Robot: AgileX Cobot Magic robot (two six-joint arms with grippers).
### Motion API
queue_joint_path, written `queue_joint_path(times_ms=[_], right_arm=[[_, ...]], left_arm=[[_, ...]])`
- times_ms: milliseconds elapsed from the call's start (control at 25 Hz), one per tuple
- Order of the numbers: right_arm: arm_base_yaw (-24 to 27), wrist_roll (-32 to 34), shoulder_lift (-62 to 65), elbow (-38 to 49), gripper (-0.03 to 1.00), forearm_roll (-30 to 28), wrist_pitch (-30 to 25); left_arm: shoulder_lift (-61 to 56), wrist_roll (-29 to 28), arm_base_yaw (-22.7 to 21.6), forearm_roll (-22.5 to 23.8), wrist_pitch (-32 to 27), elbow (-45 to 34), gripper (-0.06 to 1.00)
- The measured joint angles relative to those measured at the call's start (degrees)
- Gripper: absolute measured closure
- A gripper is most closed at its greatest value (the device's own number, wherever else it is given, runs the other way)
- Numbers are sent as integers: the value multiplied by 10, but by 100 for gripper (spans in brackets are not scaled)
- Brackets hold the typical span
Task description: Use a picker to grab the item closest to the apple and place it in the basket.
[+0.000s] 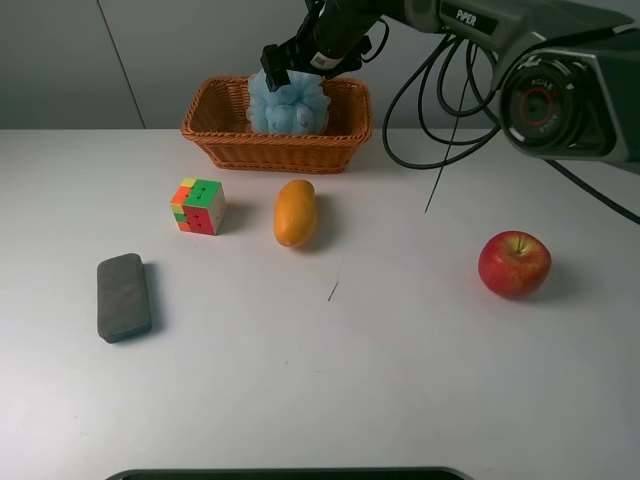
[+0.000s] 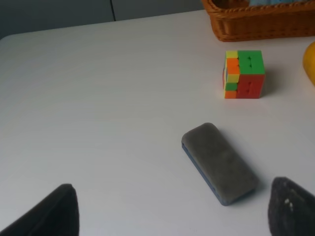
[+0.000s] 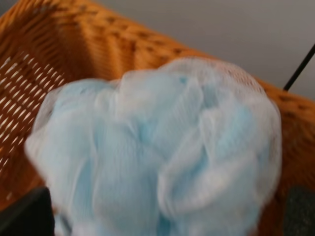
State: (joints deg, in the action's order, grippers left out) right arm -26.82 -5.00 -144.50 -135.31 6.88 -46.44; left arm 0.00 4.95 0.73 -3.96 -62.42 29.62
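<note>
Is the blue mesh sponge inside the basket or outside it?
Inside. The blue mesh sponge sits between the basket walls, rising above the rim; whether the right end effector grips it, cannot tell.

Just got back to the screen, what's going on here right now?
The right gripper is over the wicker basket at the back, right on top of a blue bath pouf that sits inside the basket. Its jaws look spread wide on either side of the pouf, so the pouf seems released rather than squeezed. The left gripper hangs open near the grey eraser, holding nothing. The apple, mango and puzzle cube lie in front of the basket, not held.
</note>
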Motion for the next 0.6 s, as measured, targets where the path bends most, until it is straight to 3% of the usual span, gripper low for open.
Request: queue_joint_path(times_ms=[280, 480, 600], right_arm=[[0, 0, 104, -11, 27, -3, -211], [1, 6, 183, 28, 27, -14, -231], [1, 7, 248, 109, 27, -14, -231]], left_arm=[[0, 0, 0, 0, 0, 0, 21], [0, 0, 0, 0, 0, 0, 21], [0, 0, 0, 0, 0, 0, 21]])
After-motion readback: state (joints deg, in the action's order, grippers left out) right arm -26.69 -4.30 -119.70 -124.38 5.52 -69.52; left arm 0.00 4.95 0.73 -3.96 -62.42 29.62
